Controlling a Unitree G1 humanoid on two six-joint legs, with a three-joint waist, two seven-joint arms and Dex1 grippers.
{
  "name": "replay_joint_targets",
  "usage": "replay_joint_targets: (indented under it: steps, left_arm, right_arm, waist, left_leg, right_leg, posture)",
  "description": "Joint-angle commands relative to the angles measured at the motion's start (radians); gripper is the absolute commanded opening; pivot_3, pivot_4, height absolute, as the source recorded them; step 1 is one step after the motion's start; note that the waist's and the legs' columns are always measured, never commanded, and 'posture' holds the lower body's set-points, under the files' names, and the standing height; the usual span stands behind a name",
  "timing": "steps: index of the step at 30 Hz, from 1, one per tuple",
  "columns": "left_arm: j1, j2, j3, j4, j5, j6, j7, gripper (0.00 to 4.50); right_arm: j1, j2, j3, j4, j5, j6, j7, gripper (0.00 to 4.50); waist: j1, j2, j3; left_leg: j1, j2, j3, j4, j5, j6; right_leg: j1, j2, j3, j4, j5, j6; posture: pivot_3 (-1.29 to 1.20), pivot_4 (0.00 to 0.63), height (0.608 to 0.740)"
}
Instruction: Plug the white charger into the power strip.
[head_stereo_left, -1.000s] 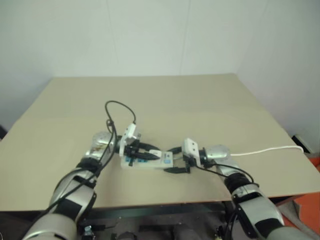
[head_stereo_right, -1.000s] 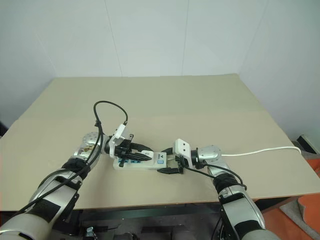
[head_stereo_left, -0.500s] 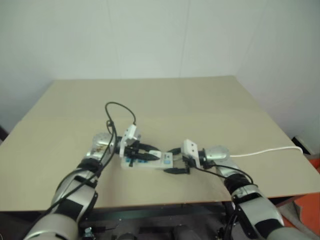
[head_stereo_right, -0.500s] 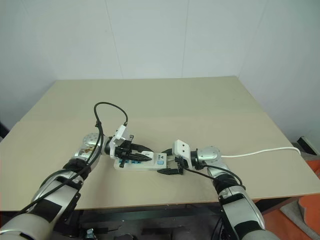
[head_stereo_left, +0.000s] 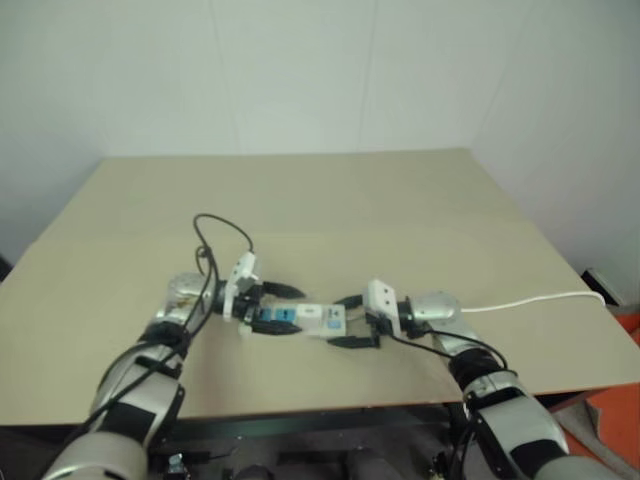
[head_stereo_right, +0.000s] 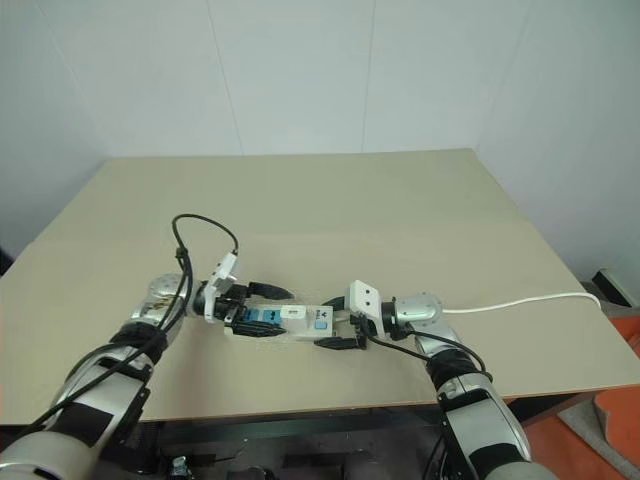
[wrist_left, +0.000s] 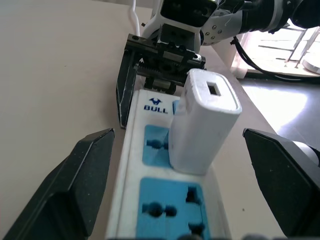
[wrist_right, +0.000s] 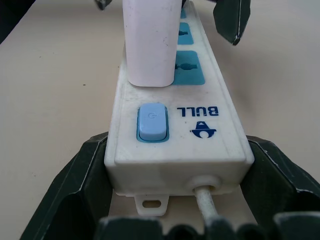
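The white charger (wrist_right: 150, 40) is cut off at the top in the right wrist view, hiding its upper end.

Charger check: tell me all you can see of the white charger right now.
The white charger is a small, smooth, plastic-looking block with rounded corners and a small rectangular port on its top face. It stands upright, slightly tilted, in the power strip's socket nearest the blue switch. No finger touches it; the left gripper is open around it.

White charger (wrist_left: 202, 125) seated upright in power strip (wrist_right: 180, 125) socket nearest blue switch. Strip laid flat on table, two blue sockets left free, cord end gripped.
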Motion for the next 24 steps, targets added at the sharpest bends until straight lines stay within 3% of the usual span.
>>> replay_joint_targets:
  steps: [1,3,5,12,16,24]
  left_arm:
    - [-0.017,0.053,0.011,-0.088,-0.088,0.013,-0.002,4.47]
    - [-0.018,0.094,0.023,-0.138,-0.134,0.036,-0.002,4.5]
    - [-0.013,0.131,0.03,-0.173,-0.165,0.046,-0.002,4.5]
    - [0.037,0.253,0.095,-0.23,-0.195,0.048,-0.002,4.5]
    - [0.106,0.349,0.172,-0.265,-0.202,0.064,-0.002,4.5]
    - [0.216,0.484,0.276,-0.344,-0.2,0.093,-0.002,4.5]
  right_arm:
    - [0.007,-0.017,0.0,0.005,-0.015,0.025,-0.008,3.42]
    - [0.004,-0.022,-0.01,-0.003,-0.003,0.04,0.004,4.15]
    - [0.004,-0.031,-0.019,-0.016,0.011,0.057,0.022,4.44]
    - [0.047,-0.129,-0.064,-0.15,0.063,0.073,0.06,4.44]
    - [0.113,-0.27,-0.128,-0.332,0.162,0.167,0.143,4.44]
    - [0.248,-0.47,-0.25,-0.507,0.228,0.24,0.125,4.44]
  waist:
    - [0.002,0.0,0.0]
    - [0.002,0.0,0.001]
    - [0.004,0.0,0.004]
    - [0.017,0.001,0.01]
    - [0.033,0.002,0.012]
    - [0.038,0.002,0.014]
  left_leg:
    - [-0.003,0.0,0.0,0.0,0.0,0.0]
    - [-0.01,0.0,0.0,0.001,0.0,0.0]
    - [-0.012,0.0,0.0,0.001,0.0,0.0]
    - [-0.02,0.0,0.0,0.0,0.0,0.0]
    - [-0.03,0.0,0.0,0.0,0.0,0.0]
    - [-0.029,0.001,0.0,-0.001,0.0,0.0]
  right_leg:
    - [-0.003,0.0,0.0,0.0,0.0,0.0]
    - [-0.01,0.0,0.0,0.001,0.001,0.001]
    - [-0.012,0.0,0.0,0.001,0.001,0.001]
    - [-0.017,-0.001,-0.002,-0.003,0.0,0.001]
    - [-0.027,-0.002,-0.003,-0.002,0.001,0.0]
    - [-0.028,-0.002,-0.004,-0.002,-0.001,-0.001]
  posture:
    - [0.0,0.15,0.74]
    - [0.0,0.15,0.74]
    - [0.0,0.15,0.74]
    - [0.0,0.15,0.74]
    - [0.0,0.15,0.74]
    - [0.0,0.15,0.74]
